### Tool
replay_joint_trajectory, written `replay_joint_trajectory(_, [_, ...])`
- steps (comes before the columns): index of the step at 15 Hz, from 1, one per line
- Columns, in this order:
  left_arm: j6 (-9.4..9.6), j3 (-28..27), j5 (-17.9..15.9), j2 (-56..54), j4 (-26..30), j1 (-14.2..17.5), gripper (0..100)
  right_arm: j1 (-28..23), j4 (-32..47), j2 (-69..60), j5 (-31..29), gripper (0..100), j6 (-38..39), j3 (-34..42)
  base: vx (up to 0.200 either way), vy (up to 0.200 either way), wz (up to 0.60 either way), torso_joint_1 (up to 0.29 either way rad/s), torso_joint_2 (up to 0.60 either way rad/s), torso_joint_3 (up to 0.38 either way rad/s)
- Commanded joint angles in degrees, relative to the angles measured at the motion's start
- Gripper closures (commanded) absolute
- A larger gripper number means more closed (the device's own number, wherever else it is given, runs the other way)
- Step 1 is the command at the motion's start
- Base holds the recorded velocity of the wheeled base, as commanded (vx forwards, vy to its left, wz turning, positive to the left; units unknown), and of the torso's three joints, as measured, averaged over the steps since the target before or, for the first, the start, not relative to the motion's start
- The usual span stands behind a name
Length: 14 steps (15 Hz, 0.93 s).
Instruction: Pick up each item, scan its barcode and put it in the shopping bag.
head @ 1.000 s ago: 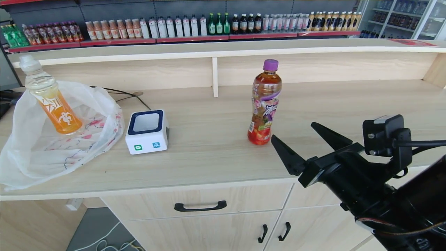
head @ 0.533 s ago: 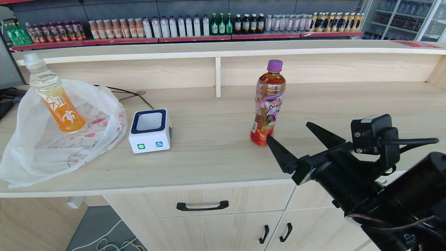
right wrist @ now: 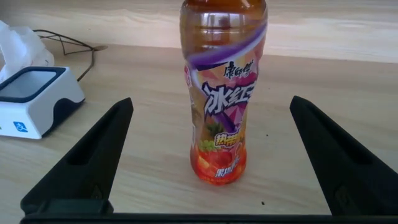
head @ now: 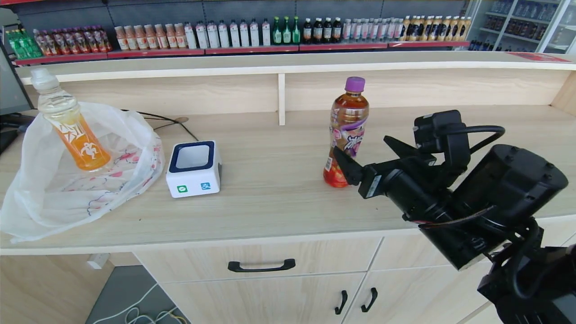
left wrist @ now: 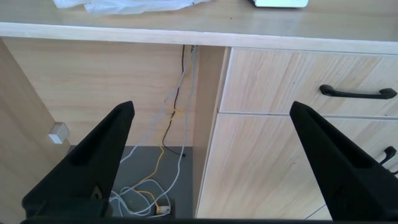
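A purple-capped iced tea bottle (head: 345, 130) (right wrist: 224, 93) stands upright on the wooden counter (head: 270, 180). My right gripper (head: 371, 155) (right wrist: 211, 162) is open just to the right of it, level with its lower half, the fingers apart on either side of the bottle without touching it. A white scanner box (head: 194, 168) (right wrist: 31, 99) with a dark-rimmed window sits left of centre. Further left, an orange drink bottle (head: 69, 123) stands inside the white shopping bag (head: 76, 180). My left gripper (left wrist: 211, 155) is open at about counter height, facing the cabinet front.
A raised back ledge (head: 288, 67) with a thin divider (head: 281, 99) borders the counter's far side. Cables (head: 166, 121) trail behind the scanner. Drawers with black handles (head: 261, 266) lie under the counter. Shelves of bottles (head: 252, 31) line the back wall.
My right arm has moved forward, bringing its open fingers beside the iced tea bottle. The head camera shifted slightly early on. Bottles, scanner and bag stay put.
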Motion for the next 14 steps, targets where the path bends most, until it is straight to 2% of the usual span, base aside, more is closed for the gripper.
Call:
replay_joint_trajectory(1, [0.06,0.0,0.0,0.0,0.0,0.0,0,-0.7,1.0,0.9,0.0,0,0.1,-2.7,0.0,0.0,0.0,0.0,0.0,0.0])
replay_joint_trajectory(6, [-0.03,0.0,0.0,0.0,0.0,0.0,0,-3.2,3.7,1.6,2.7,0,0.2,-4.2,0.0,0.0,0.0,0.0,0.0,0.0])
replay_joint_trajectory(14, [0.06,0.0,0.0,0.0,0.0,0.0,0,-3.4,6.8,6.4,4.5,0,0.2,-11.6,0.0,0.0,0.0,0.0,0.0,0.0])
